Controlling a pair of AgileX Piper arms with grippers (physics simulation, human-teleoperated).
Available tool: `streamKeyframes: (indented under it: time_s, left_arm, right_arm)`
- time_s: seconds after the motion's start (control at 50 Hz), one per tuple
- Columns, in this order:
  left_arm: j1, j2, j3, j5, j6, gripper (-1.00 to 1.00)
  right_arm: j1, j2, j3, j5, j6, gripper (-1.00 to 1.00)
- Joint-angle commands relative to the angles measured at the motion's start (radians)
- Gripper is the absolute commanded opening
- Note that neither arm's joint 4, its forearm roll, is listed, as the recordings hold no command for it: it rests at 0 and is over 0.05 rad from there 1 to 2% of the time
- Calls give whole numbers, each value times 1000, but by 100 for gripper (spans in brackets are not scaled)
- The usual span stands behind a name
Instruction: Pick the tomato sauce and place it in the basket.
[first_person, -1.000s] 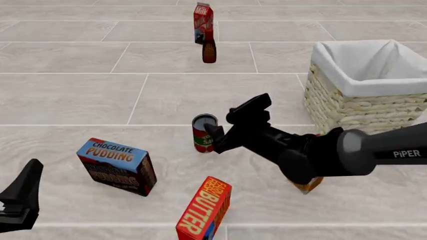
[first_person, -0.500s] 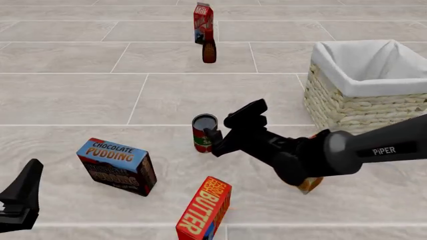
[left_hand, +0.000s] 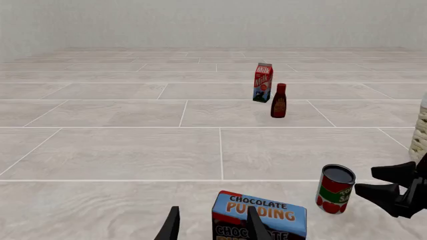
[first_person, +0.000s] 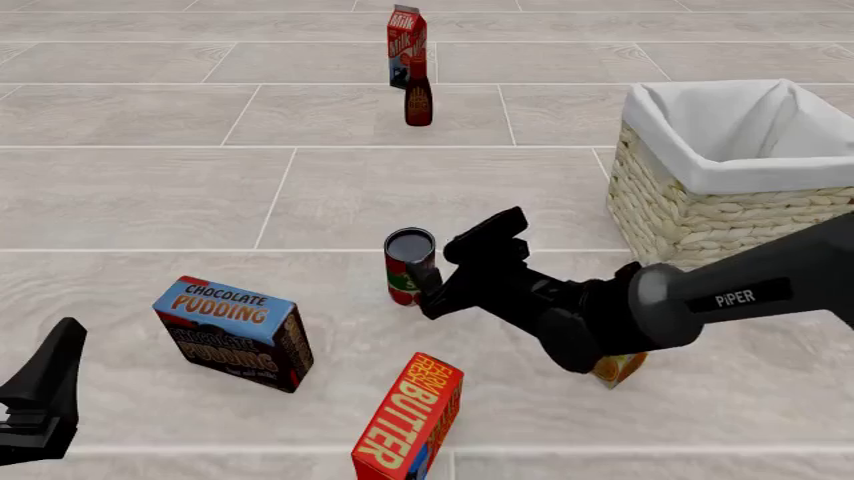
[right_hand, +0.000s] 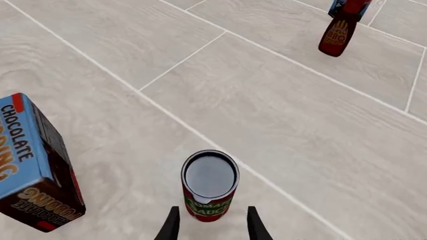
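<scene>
Pale beige wicker with a white cloth lining is being shown by the basket, standing at the far right of the tiled table, well apart from the can. The right arm is being extended from the right, its right gripper being held open just beside the tomato sauce; the jaws are being shown spread slightly wider than the can and nothing is being gripped. The left gripper is being kept low at the near left; it is empty, and in the left wrist view its fingertips are being shown apart.

The tomato sauce is standing upright near the table's middle, between the chocolate pudding box and the basket. It is judged rigid, smooth-walled and moderately heavy for its size, so slipping is being considered the main risk; a hold at mid-height across the label is being judged best.

In the right wrist view the can is being seen centred just ahead of the two fingertips, an alignment not readable from the front. The butter box is being shown by the front view only.
</scene>
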Motion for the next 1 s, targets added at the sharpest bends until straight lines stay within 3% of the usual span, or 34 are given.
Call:
streamKeyframes:
  time_s: [0.02, 1.0]
  left_arm:
    - [0, 0, 0, 0, 0, 100]
    - [0, 0, 0, 0, 0, 100]
  right_arm:
    - [-3, 15, -2, -3, 1, 100]
    - [-3, 92, -32, -33, 8, 100]
